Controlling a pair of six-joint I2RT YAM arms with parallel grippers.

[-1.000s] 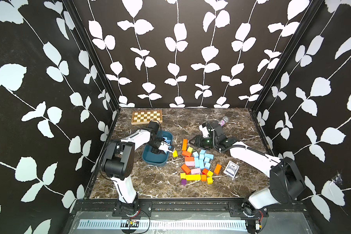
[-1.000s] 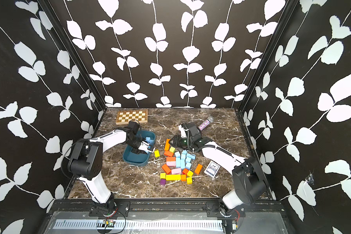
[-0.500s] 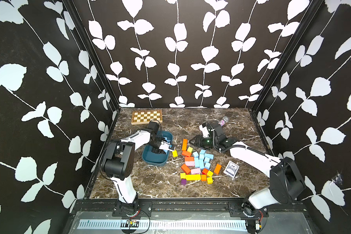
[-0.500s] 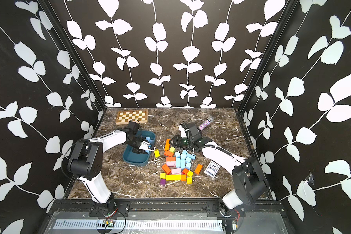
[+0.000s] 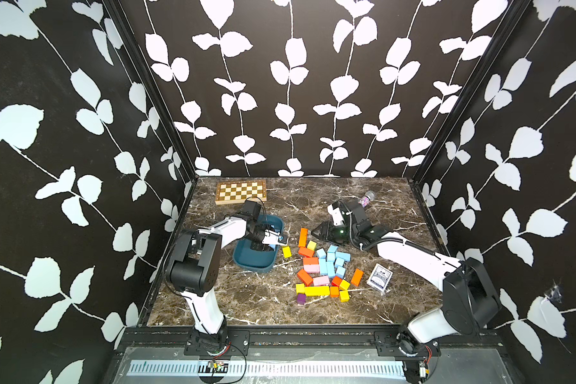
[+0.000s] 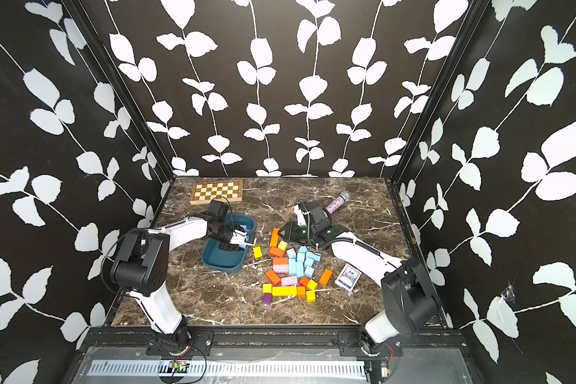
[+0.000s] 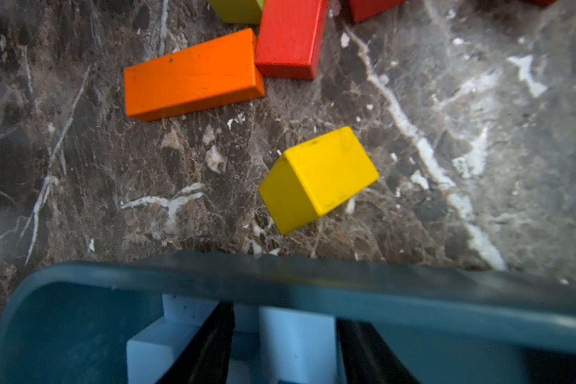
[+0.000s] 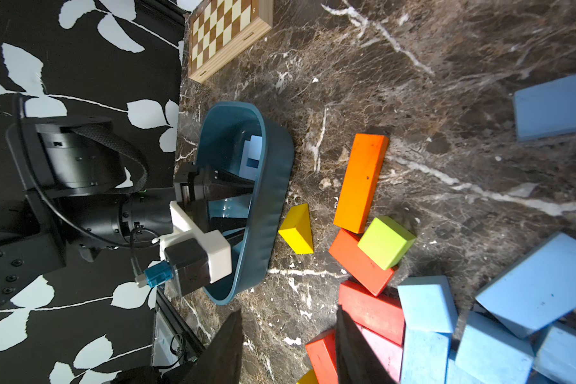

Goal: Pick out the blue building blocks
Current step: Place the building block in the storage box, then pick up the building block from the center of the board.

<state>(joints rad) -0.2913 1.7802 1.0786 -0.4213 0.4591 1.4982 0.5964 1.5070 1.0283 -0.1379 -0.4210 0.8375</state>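
Blue building blocks (image 5: 331,262): light sky-blue cubes and short bricks. Most lie bunched together on the right side of the mixed pile (image 5: 320,276) at mid-table, touching one another and the pink and orange pieces beside them.
Blue blocks in tray: several lie inside the teal tray (image 5: 246,262), against the wall that faces the pile. The count cannot be told.
Teal tray: oval, resting flat on the marble table (image 5: 246,299), left of the pile and apart from it.
Left gripper (image 7: 285,332): reaches down inside the tray. Its black fingers (image 7: 210,349) stand apart on either side of one blue block. A gap shows between one finger and the block. Contact on the other side cannot be told.
Right gripper (image 8: 288,319): hovers over bare marble at the far edge of the pile. Its dark fingers (image 8: 226,349) are spread, with nothing between them.
Yellow block (image 5: 286,251): alone on the table, just outside the tray wall, between tray and pile.
Long orange block (image 5: 302,236): lies flat at the pile's far left corner, just beside the right gripper.
Chessboard (image 5: 240,192): flat at the table's far left.
Card deck (image 5: 379,277): right of the pile, near it but not touching.
Glitter microphone (image 6: 338,201): lies on the table beyond the right arm.
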